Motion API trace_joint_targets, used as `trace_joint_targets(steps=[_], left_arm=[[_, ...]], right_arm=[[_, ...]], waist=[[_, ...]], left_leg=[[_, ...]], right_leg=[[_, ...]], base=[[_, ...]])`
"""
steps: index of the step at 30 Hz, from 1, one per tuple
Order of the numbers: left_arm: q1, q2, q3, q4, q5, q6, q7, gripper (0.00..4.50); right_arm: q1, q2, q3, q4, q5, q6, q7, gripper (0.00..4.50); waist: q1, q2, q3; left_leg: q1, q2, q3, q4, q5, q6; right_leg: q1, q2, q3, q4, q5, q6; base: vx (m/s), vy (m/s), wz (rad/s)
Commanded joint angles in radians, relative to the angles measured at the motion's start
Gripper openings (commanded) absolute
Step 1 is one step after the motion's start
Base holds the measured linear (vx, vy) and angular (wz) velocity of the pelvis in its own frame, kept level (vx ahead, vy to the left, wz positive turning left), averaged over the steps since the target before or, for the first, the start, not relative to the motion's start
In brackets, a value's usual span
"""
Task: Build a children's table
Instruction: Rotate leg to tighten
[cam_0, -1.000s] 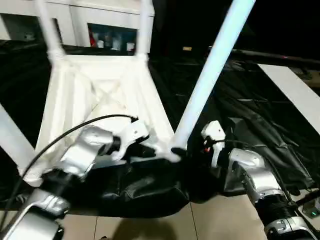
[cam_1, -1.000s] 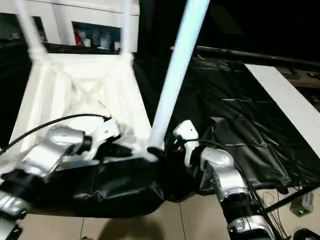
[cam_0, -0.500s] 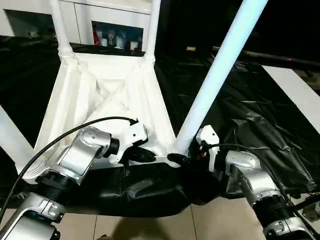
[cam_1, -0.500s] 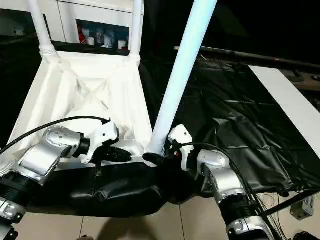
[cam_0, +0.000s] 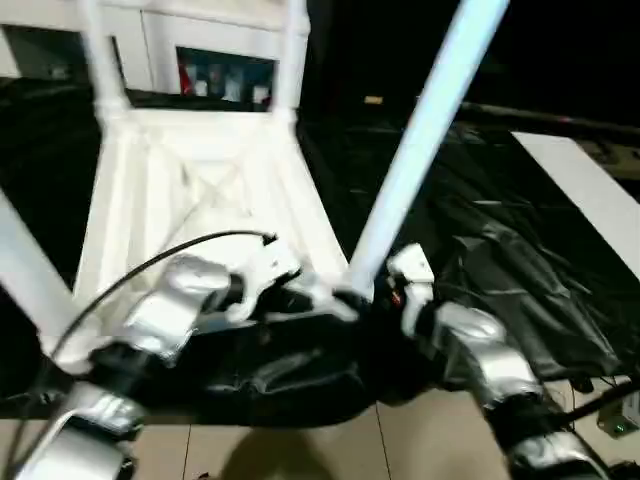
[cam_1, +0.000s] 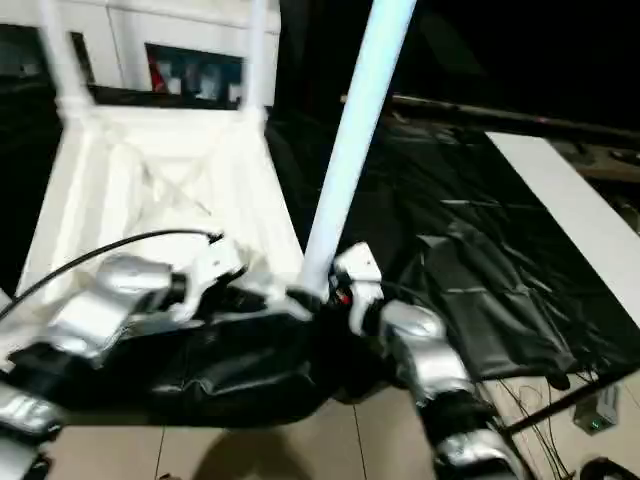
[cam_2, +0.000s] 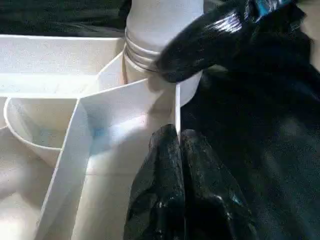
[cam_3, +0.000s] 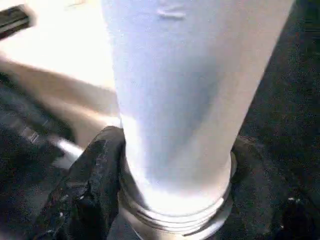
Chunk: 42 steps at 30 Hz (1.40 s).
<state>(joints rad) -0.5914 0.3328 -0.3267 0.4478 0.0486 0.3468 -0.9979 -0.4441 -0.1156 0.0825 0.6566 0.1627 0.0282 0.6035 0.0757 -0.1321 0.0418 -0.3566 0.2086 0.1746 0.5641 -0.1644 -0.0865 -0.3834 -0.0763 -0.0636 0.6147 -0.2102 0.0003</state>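
1. Children's table (cam_0: 200, 190) lies upside down, centre-left of the head views, ribbed underside facing up, on the black-sheeted counter (cam_0: 520, 250).
2. Its legs stand up out of the corner sockets: two white ones at the far corners, upper left of frame, one at the left edge, and a pale-blue leg (cam_0: 420, 140) rising diagonally from the near-right corner socket twd the top edge.
3. White cabinet (cam_0: 215, 60) w/ glass door sits behind, top left.
4. Right end effector (cam_0: 375, 290), lower centre, is set around the base of the pale-blue leg; in the right wrist view two black fingers lie against the threaded collar, one on each side.
5. Left end effector (cam_2: 180, 142) has its fingers pressed together, pinching a thin upright rib of the tabletop just beside that corner socket.
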Motion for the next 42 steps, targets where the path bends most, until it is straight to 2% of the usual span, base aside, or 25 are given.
trace_joint_targets(steps=[1, 3, 6, 9, 11, 13, 15, 19, 21, 22, 24, 26, 28, 29, 31, 33, 36, 38, 42], left_arm=[[-0.007, -0.076, -0.023, 0.084, 0.013, 0.016, 0.094, 0.0], [-0.034, -0.113, -0.012, 0.135, 0.03, 0.029, 0.181, 0.0], [-0.088, -0.176, 0.005, 0.245, 0.059, 0.006, 0.309, 0.0], [-0.107, -0.194, 0.012, 0.285, 0.065, -0.021, 0.322, 0.0], [-0.113, -0.195, 0.006, 0.295, 0.068, -0.04, 0.303, 0.0], [-0.109, -0.184, -0.004, 0.286, 0.07, -0.047, 0.272, 0.0], [-0.104, -0.169, -0.013, 0.267, 0.069, -0.043, 0.246, 0.0], [-0.102, -0.134, -0.026, 0.266, 0.075, -0.051, 0.197, 0.0], [-0.087, -0.098, -0.037, 0.232, 0.074, -0.049, 0.139, 0.0], [-0.087, -0.098, -0.037, 0.232, 0.074, -0.049, 0.139, 0.0], [-0.056, -0.04, -0.057, 0.162, 0.064, -0.052, 0.035, 0.0], [-0.047, -0.024, -0.06, 0.139, 0.058, -0.048, 0.007, 0.0], [-0.026, 0.013, -0.069, 0.085, 0.039, -0.038, -0.06, 0.0], [-0.018, 0.03, -0.073, 0.064, 0.033, -0.045, -0.087, 0.0], [-0.013, 0.041, -0.076, 0.05, 0.029, -0.052, -0.104, 0.0], [-0.001, 0.075, -0.081, 0.016, 0.015, -0.05, -0.158, 0.0], [-0.004, 0.082, -0.075, 0.016, 0.016, -0.046, -0.16, 0.0], [-0.008, 0.086, -0.071, 0.011, 0.016, -0.04, -0.159, 0.0], [-0.004, 0.091, -0.071, -0.009, 0.015, -0.029, -0.164, 0.0]], right_arm=[[-0.024, 0.01, -0.061, 0.079, -0.034, 0.003, -0.175, 2.7], [-0.043, 0.029, -0.07, 0.11, -0.044, -0.002, -0.248, 2.7], [-0.086, 0.073, -0.085, 0.178, -0.05, -0.014, -0.366, 2.7], [-0.1, 0.09, -0.07, 0.193, -0.062, -0.036, -0.366, 2.7], [-0.102, 0.099, -0.071, 0.186, -0.054, -0.057, -0.333, 2.7], [-0.095, 0.093, -0.078, 0.167, -0.027, -0.076, -0.269, 2.7], [-0.087, 0.076, -0.076, 0.147, -0.013, -0.084, -0.211, 3.26], [-0.077, 0.017, -0.037, 0.128, -0.031, -0.085, -0.108, 3.61], [-0.058, -0.033, -0.019, 0.092, -0.025, -0.077, -0.008, 3.61], [-0.058, -0.033, -0.019, 0.092, -0.025, -0.077, -0.008, 3.61], [-0.028, -0.095, -0.007, 0.027, -0.001, -0.064, 0.127, 3.61], [-0.02, -0.108, -0.007, 0.01, 0.006, -0.059, 0.158, 3.61], [-0.007, -0.135, -0.001, -0.023, 0.019, -0.047, 0.214, 3.61], [-0.001, -0.147, 0.003, -0.037, 0.023, -0.041, 0.239, 3.61], [0.003, -0.155, 0.008, -0.046, 0.027, -0.036, 0.255, 3.61], [0.014, -0.173, 0.029, -0.065, 0.027, -0.028, 0.3, 3.61], [0.02, -0.178, 0.041, -0.071, 0.022, -0.026, 0.324, 3.61], [0.023, -0.177, 0.047, -0.069, 0.012, -0.027, 0.341, 3.61], [0.028, -0.173, 0.059, -0.076, 0.005, -0.021, 0.35, 3.61]], waist=[[-0.004, 0.015, -0.039], [-0.003, 0.014, -0.042], [0.0, 0.015, -0.044], [0.007, 0.017, -0.047], [0.01, 0.017, -0.047], [0.012, 0.017, -0.048], [0.014, 0.018, -0.049], [0.013, 0.022, -0.049], [0.013, 0.025, -0.048], [0.013, 0.022, -0.049], [0.013, 0.025, -0.053], [0.01, 0.026, -0.052], [0.008, 0.023, -0.053], [0.01, 0.025, -0.053], [0.011, 0.025, -0.052], [0.012, 0.026, -0.051], [0.013, 0.029, -0.05], [0.013, 0.027, -0.05], [0.013, 0.028, -0.051]], left_leg=[[0.013, 0.03, -0.01, -0.07, -0.339, -0.056], [0.017, 0.029, -0.01, -0.068, -0.346, -0.058], [0.014, 0.027, -0.01, -0.068, -0.339, -0.054], [0.012, 0.026, -0.008, -0.067, -0.312, -0.047], [0.007, 0.026, -0.006, -0.067, -0.282, -0.032], [0.006, 0.027, -0.005, -0.065, -0.274, -0.022], [0.005, 0.027, -0.004, -0.064, -0.257, -0.014], [0.0, 0.027, -0.004, -0.065, -0.231, -0.002], [0.002, 0.029, -0.005, -0.066, -0.239, -0.001], [0.0, 0.029, -0.005, -0.065, -0.235, 0.003], [-0.001, 0.032, -0.008, -0.064, -0.217, 0.004], [0.0, 0.031, -0.004, -0.062, -0.19, 0.018], [0.0, 0.031, -0.003, -0.061, -0.181, 0.022], [0.0, 0.032, -0.004, -0.06, -0.17, 0.027], [0.003, 0.031, -0.001, -0.059, -0.171, 0.029], [0.004, 0.031, 0.0, -0.06, -0.177, 0.026], [0.007, 0.031, 0.0, -0.063, -0.199, 0.012], [0.005, 0.031, -0.001, -0.063, -0.215, 0.002], [0.005, 0.031, -0.002, -0.062, -0.203, 0.0]], right_leg=[[0.015, -0.071, 0.047, -0.096, -0.41, -0.118], [0.012, -0.07, 0.046, -0.098, -0.411, -0.112], [0.012, -0.069, 0.046, -0.097, -0.384, -0.106], [0.015, -0.068, 0.047, -0.093, -0.324, -0.107], [0.021, -0.066, 0.047, -0.087, -0.267, -0.118], [0.022, -0.067, 0.048, -0.086, -0.252, -0.124], [0.025, -0.067, 0.047, -0.083, -0.227, -0.135], [0.032, -0.065, 0.044, -0.082, -0.205, -0.146], [0.03, -0.066, 0.044, -0.083, -0.212, -0.148], [0.034, -0.066, 0.044, -0.082, -0.209, -0.152], [0.038, -0.067, 0.043, -0.076, -0.167, -0.165], [0.036, -0.063, 0.043, -0.07, -0.106, -0.189], [0.036, -0.062, 0.043, -0.067, -0.086, -0.203], [0.039, -0.064, 0.043, -0.064, -0.073, -0.208], [0.036, -0.061, 0.044, -0.065, -0.066, -0.216], [0.034, -0.061, 0.044, -0.065, -0.074, -0.216], [0.032, -0.061, 0.044, -0.067, -0.097, -0.215], [0.033, -0.063, 0.044, -0.069, -0.122, -0.209], [0.034, -0.064, 0.045, -0.068, -0.116, -0.206]], base=[[0.0, 0.0, 0.0], [0.0, 0.0, 0.0], [0.0, 0.0, 0.0], [0.0, 0.0, 0.0], [0.0, 0.0, 0.0], [0.0, 0.0, 0.0], [0.0, 0.0, 0.0], [0.0, 0.0, 0.0], [0.0, 0.0, 0.0], [0.0, 0.0, 0.0], [0.0, 0.0, 0.0], [0.0, 0.0, 0.0], [0.0, 0.0, 0.0], [0.0, 0.0, 0.0], [0.0, 0.0, 0.0], [0.0, 0.0, 0.0], [0.0, 0.0, 0.0], [0.0, 0.0, 0.0], [0.0, 0.0, 0.0]])
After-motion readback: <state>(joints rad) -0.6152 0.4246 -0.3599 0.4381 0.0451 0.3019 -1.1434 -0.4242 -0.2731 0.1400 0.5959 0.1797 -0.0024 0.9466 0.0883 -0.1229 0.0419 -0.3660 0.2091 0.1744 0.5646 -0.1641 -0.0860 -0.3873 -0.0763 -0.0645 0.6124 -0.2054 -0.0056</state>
